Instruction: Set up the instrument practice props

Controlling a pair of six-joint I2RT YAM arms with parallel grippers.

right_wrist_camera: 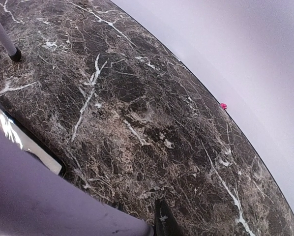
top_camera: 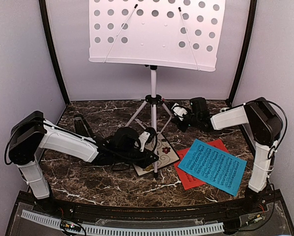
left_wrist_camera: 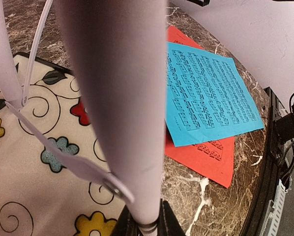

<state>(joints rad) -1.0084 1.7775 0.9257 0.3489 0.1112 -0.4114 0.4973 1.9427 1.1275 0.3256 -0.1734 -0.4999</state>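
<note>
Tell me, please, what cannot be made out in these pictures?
Music stand: top view, upper part cut off by the frame edge.
Metronome: top view, small, dark, partly behind the left arm.
Red sheet: top and left wrist views, mostly under the blue sheet.
Right gripper: right wrist view, a blurred close shape fills the corner; grip unclear.

I see a dark marble table [top_camera: 107, 189] veined with white. A square floral tile [top_camera: 169, 153] lies flat near its middle, beneath the music stand [top_camera: 153, 98] and its tripod, and one black-capped foot [right_wrist_camera: 15, 54] sits on bare marble. Right of the tile lies a red music sheet [top_camera: 189, 179], with a blue music sheet [top_camera: 213, 164] overlapping it askew. A black metronome [top_camera: 81, 125] stands back left.
</note>
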